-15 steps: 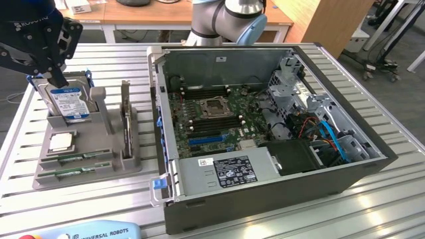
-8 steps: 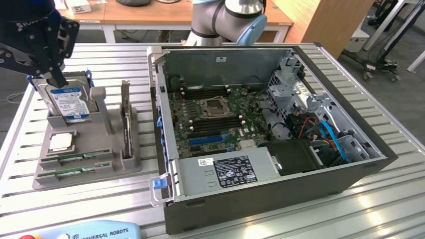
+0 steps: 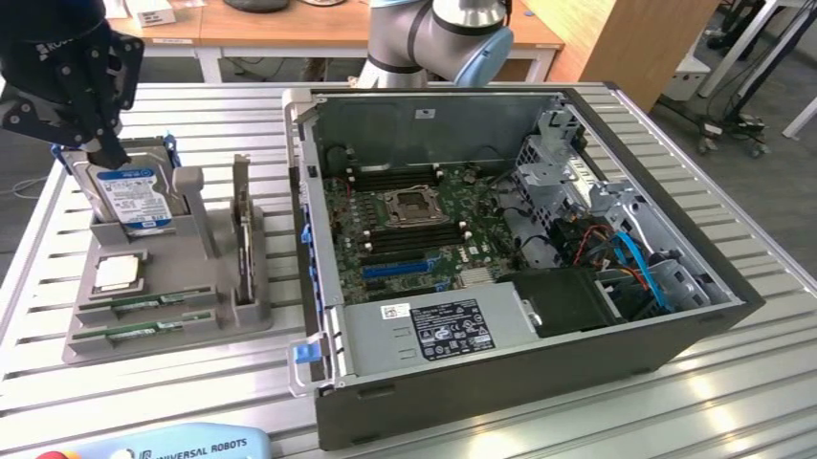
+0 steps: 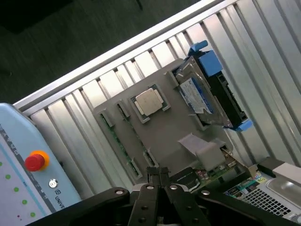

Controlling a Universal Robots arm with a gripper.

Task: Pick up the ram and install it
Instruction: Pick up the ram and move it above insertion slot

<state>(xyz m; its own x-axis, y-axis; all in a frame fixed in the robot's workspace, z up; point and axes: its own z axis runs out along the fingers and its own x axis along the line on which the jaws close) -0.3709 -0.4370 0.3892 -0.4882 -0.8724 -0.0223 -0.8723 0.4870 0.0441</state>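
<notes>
Two rams stand on edge in the front slots of a grey holder (image 3: 217,287): one ram (image 3: 156,303) sits behind the other (image 3: 138,331). In the wrist view a ram (image 4: 121,146) shows as a thin green strip in the holder (image 4: 164,134). My black gripper (image 3: 109,153) hangs at the exterior view's far left, above the back of the holder and just over the upright hard drive (image 3: 130,196). Its fingers (image 4: 153,181) are pressed together, shut on nothing. The open computer case (image 3: 511,249) holds the motherboard (image 3: 408,220).
A square silver processor (image 3: 115,274) rests in the holder between the hard drive and the rams. A pale blue teach pendant (image 4: 28,174) with a red stop button lies near the table's edge. The slatted metal table (image 3: 715,382) surrounds the case.
</notes>
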